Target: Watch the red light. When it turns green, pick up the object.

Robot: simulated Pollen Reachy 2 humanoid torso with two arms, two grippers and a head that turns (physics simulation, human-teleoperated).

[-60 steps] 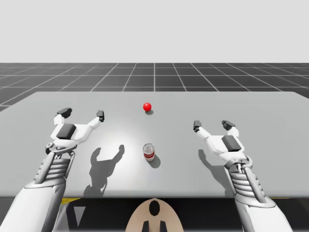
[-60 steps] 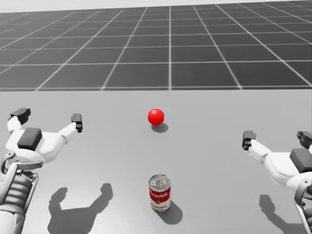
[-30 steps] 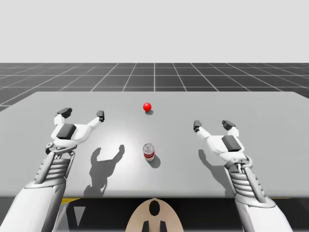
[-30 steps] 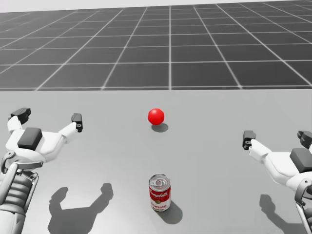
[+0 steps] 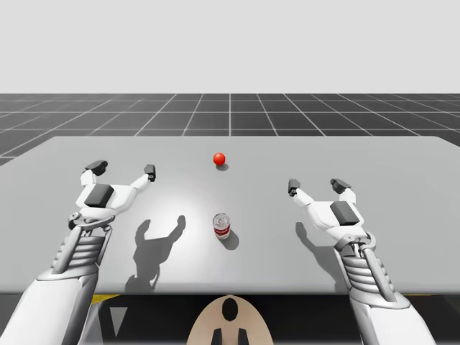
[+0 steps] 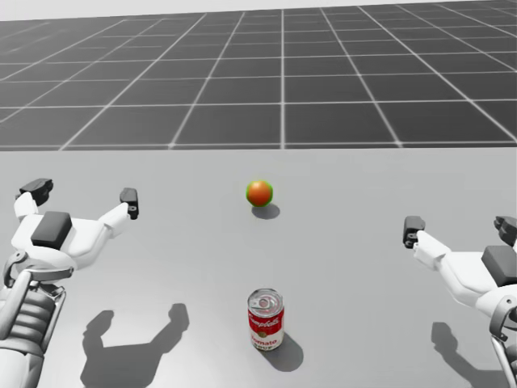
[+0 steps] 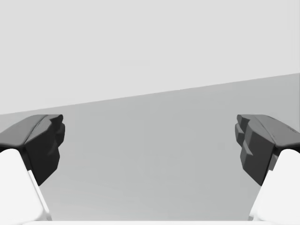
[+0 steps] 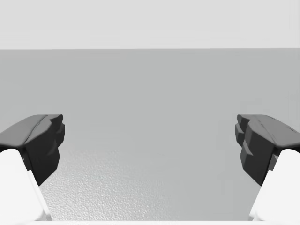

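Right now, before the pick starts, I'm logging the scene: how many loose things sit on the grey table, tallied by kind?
Red-and-white cylindrical metal can: 1
Small round signal light, orange-red with a green rim: 1
Total: 2

Clipped arms, light colour unsettled.
Head view: the right gripper (image 6: 460, 230) has its outer finger (image 6: 508, 229) cut by the right edge. The left arm (image 6: 24, 319) runs off the lower left corner and the right arm (image 6: 477, 279) off the lower right. The light (image 6: 259, 193), centre frame, is orange-red with a green rim. In the high view, upper centre, the light (image 5: 219, 159) reads red but is too small to tell. The far side of the can (image 6: 265, 319) is hidden.
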